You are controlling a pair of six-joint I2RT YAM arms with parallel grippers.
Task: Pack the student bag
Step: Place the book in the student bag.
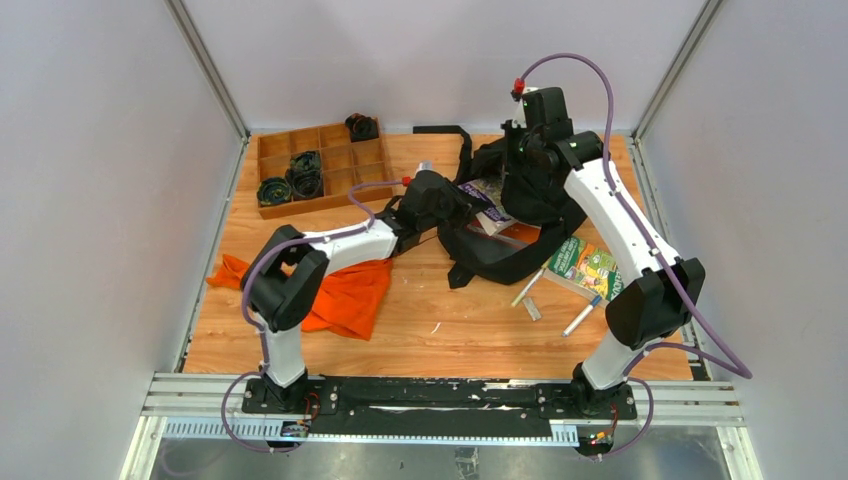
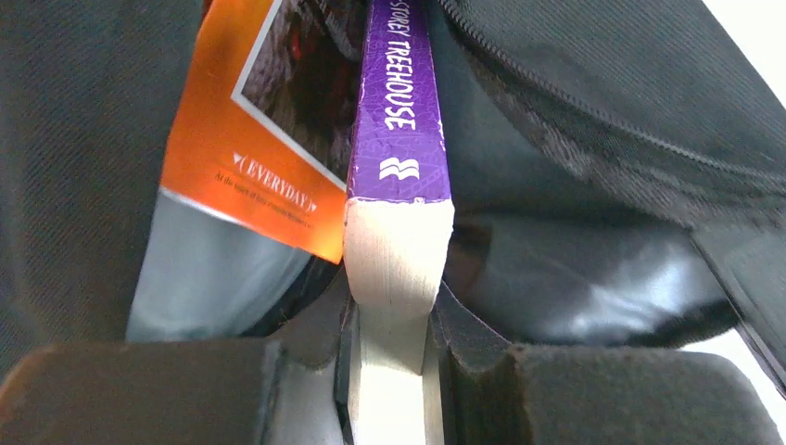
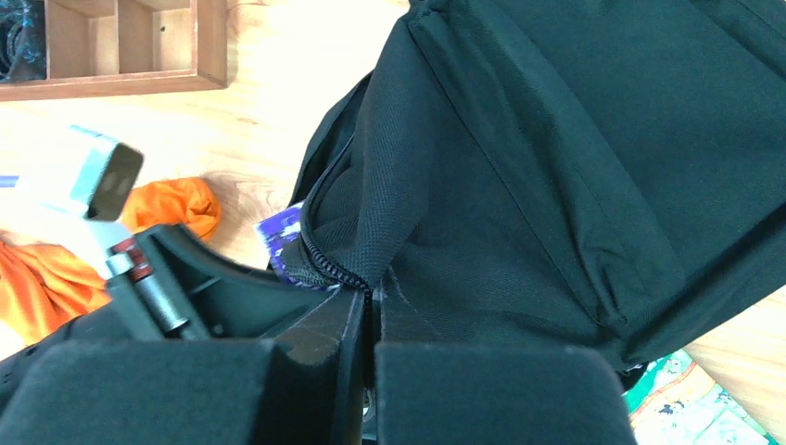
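Observation:
The black student bag [image 1: 505, 215] lies at the back middle of the table with its straps spread. My left gripper [image 1: 462, 204] is shut on a purple-spined book [image 2: 400, 139], which points into the bag's opening [image 2: 575, 111]. An orange-covered book [image 2: 250, 176] lies beside it inside the bag. My right gripper [image 1: 522, 152] is shut on the bag's zipper edge [image 3: 338, 269] and holds the fabric [image 3: 556, 167] up. A corner of the purple book [image 3: 283, 236] shows under that edge in the right wrist view.
An orange cloth [image 1: 335, 290] lies under the left arm. A wooden compartment tray [image 1: 320, 165] with black parts stands at the back left. A green illustrated book [image 1: 585, 265] and pens [image 1: 530, 290] lie right of the bag.

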